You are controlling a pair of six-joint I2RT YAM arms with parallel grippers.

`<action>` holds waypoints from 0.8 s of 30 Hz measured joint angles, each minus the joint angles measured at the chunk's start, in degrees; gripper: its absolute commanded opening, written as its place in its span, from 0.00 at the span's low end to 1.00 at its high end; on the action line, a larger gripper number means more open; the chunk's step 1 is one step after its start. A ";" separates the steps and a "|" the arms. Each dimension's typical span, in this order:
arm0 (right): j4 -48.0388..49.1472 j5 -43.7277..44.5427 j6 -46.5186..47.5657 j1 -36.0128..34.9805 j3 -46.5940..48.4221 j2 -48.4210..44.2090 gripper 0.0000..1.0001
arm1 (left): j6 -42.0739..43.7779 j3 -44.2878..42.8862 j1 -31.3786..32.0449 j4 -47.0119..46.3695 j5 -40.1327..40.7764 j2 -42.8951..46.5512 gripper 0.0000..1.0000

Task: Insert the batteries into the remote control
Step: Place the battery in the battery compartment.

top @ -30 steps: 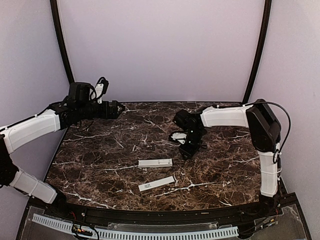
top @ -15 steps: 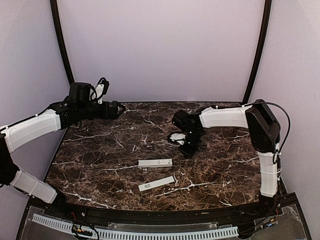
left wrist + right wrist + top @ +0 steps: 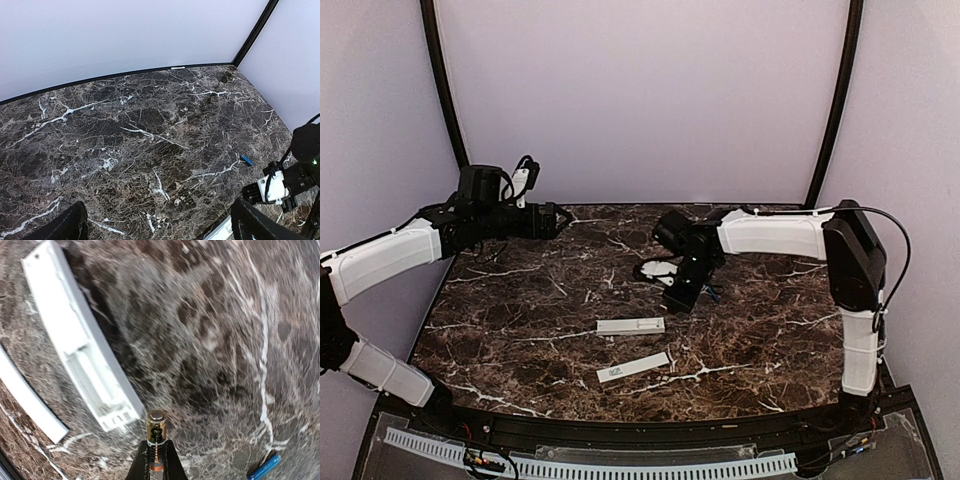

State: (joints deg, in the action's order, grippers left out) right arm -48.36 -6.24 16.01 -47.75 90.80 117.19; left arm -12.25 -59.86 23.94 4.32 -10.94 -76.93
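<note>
Right pincer [image 3: 156, 462]: fingers clamped on a small cylindrical battery with a silver cap and an orange band [image 3: 156, 429]. The battery is held lengthwise between the fingertips, with the cap pointing away from the wrist. In the right wrist view the cap sits just beside the slotted end of the slim white rectangular plastic remote control [image 3: 75, 335]. It is off the corner of that end and not inside the slot. Contact between battery and remote cannot be told. In the top view this pincer [image 3: 680, 292] hangs beyond the remote [image 3: 631, 325], toward its far right, with the white arm reaching in from the right.

Remote: lies flat on the dark brown white-veined marble tabletop [image 3: 520, 300], long axis running left to right in the top view. The recessed compartment faces up and is uncovered, its white walls visible.

Thin flat white strip with a small dark label [image 3: 633, 367]: on the near side of the remote, close to it but apart, slightly angled to it.

Tiny blue cylindrical battery [image 3: 263, 467]: lies on its side on the marble, beyond the remote and to its right, well apart from the slotted end. It also shows in the left wrist view [image 3: 246, 160].

Left pincer [image 3: 552, 218]: far left of the remote and well beyond it, raised above the surface, pointing right. In the left wrist view its two dark fingers [image 3: 65, 227] stand wide apart, with marble showing between them.
</note>
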 measured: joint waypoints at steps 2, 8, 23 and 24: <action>0.81 0.17 1.70 -1.90 1.20 -0.11 0.00 | 0.00 0.00 0.00 0.00 -0.11 0.00 0.99; 1.73 1.38 6.43 -6.54 5.68 1.18 0.00 | 0.02 0.00 0.00 -0.02 -0.26 0.00 0.99; 0.90 7.21 11.96 -7.85 6.86 5.33 0.03 | 0.02 0.00 0.00 -0.02 -0.85 -0.02 0.99; 0.90 7.39 12.07 -8.00 6.86 5.33 0.04 | 0.04 0.00 0.00 -0.02 -0.87 -0.02 0.99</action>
State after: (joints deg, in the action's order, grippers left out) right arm -47.46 1.15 28.08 -55.75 97.67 122.52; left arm -12.21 -59.86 23.94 4.29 -11.81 -76.95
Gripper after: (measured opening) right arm 0.043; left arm 0.989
